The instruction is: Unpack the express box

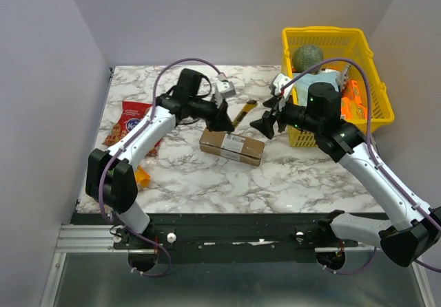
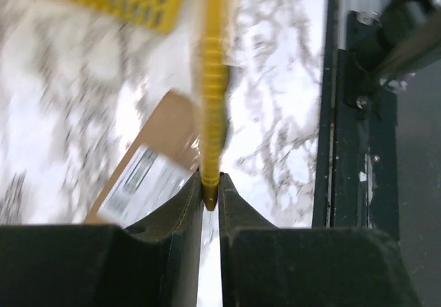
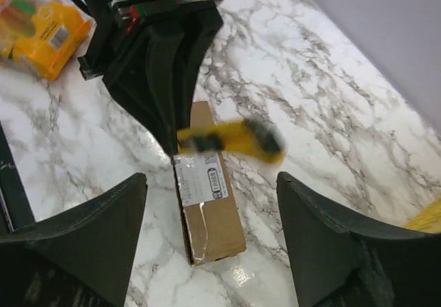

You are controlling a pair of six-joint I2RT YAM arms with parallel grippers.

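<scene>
From above, express box laid flat mid-table, left gripper clamped on a yellow tool above its back edge, right gripper spread apart, left wrist view, tool pinched between the fingers over the box, right wrist view, jaws set wide, nothing gripped, box seen below.

express box 1 | cutter 1 | basket 1 | loose snack bags 2, perhaps more in basket

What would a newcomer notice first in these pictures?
The left gripper pinches a thin yellow tool above the express box, which lies closed in the middle of the table. The right gripper stands open beside them, near a bright yellow basket at the far right.
</scene>
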